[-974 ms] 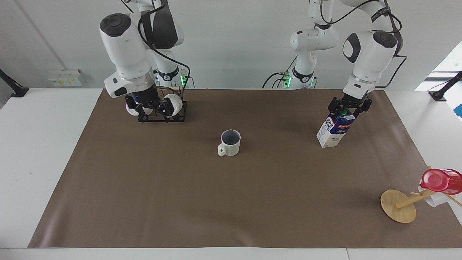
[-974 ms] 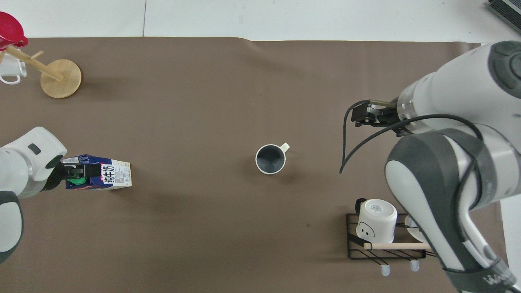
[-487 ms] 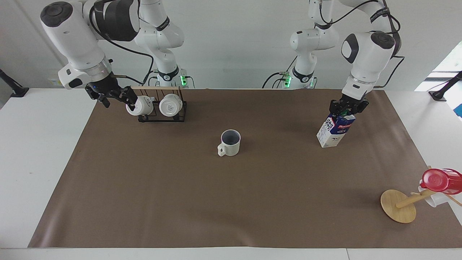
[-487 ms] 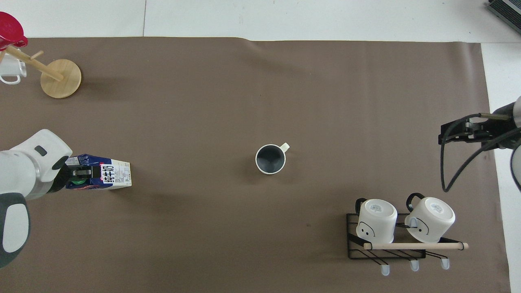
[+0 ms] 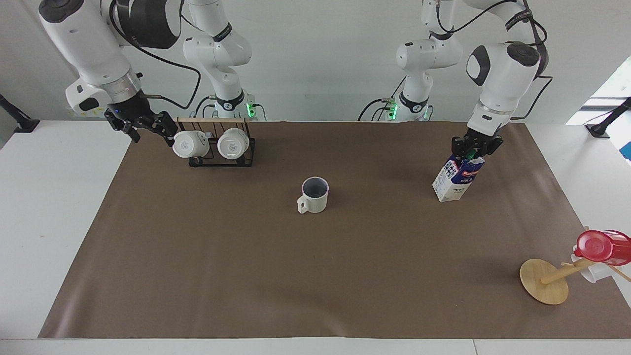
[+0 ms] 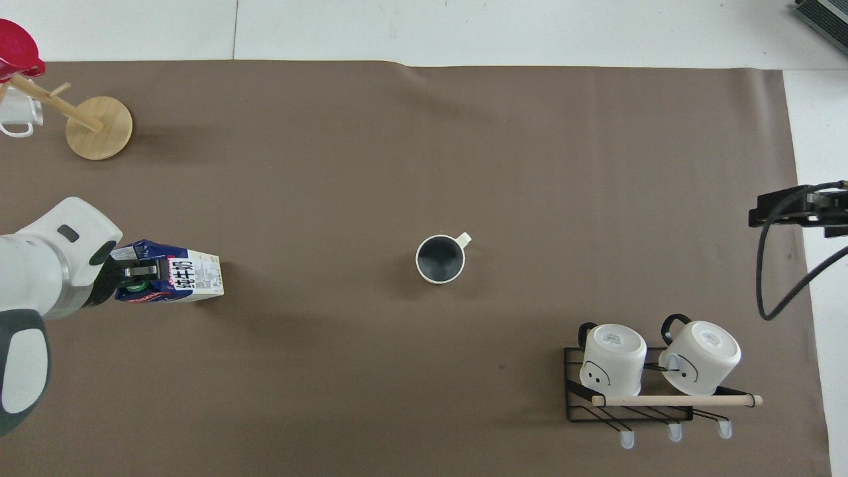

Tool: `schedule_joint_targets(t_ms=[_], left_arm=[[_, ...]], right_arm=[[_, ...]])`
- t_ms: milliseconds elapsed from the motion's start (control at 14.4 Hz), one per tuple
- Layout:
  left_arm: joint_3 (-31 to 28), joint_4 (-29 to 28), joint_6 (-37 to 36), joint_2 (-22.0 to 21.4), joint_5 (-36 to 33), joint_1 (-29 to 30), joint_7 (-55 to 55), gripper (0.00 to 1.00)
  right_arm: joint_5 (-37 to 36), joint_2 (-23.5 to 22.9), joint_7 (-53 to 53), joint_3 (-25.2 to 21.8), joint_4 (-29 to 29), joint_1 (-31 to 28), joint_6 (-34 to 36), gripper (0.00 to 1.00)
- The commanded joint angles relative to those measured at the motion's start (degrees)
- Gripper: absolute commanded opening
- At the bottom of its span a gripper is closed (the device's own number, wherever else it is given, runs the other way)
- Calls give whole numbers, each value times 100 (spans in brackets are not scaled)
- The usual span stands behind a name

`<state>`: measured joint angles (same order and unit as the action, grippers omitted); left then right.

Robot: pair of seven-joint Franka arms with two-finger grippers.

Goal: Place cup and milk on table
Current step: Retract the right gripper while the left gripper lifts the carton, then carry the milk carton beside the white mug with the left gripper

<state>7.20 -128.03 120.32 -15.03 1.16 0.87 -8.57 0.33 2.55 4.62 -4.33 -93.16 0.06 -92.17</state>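
Milk, the tall blue-and-white carton (image 5: pixel 457 178) with a green cap, stands upright on the brown sheet (image 5: pixel 315 276), left gripper (image 5: pixel 474 148) clamped on its top. Cream mug (image 5: pixel 314 195) stands well apart near the middle of the sheet. Right gripper (image 5: pixel 143 127) hovers beside the black mug rack (image 5: pixel 222 148); can't tell its fingers.

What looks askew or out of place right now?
The milk stands upright on the sheet, with the left gripper shut on its top. The wooden stand at the left arm's end stands upright. The cup stands upright.
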Motion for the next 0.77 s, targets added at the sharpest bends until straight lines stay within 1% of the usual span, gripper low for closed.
schedule_joint_targets(t_ms=[0,70,209,278,348,487,696], left_arm=[[-26,339,-272,43,33,-508,-574,51],[-17,444,-324,104,33,-657,-671,52],[-17,629,-325,227,33,-921,-760,52],[-17,769,-334,315,33,-1113,-812,52],[-17,971,-386,429,33,-1255,-987,52],[-17,1489,-553,815,33,-1545,-1408,52],[-17,1719,-431,1237,-124,-2168,-2278,52]], right_arm=[[-59,87,-137,38,332,-50,313,100],[-59,192,-146,55,412,-50,418,100],[-112,210,-146,81,692,-32,821,100],[-129,219,-155,90,755,-23,910,100],[-121,297,-146,108,694,-14,894,100],[-121,333,-128,108,545,29,894,100],[-138,333,-128,99,448,21,876,100]])
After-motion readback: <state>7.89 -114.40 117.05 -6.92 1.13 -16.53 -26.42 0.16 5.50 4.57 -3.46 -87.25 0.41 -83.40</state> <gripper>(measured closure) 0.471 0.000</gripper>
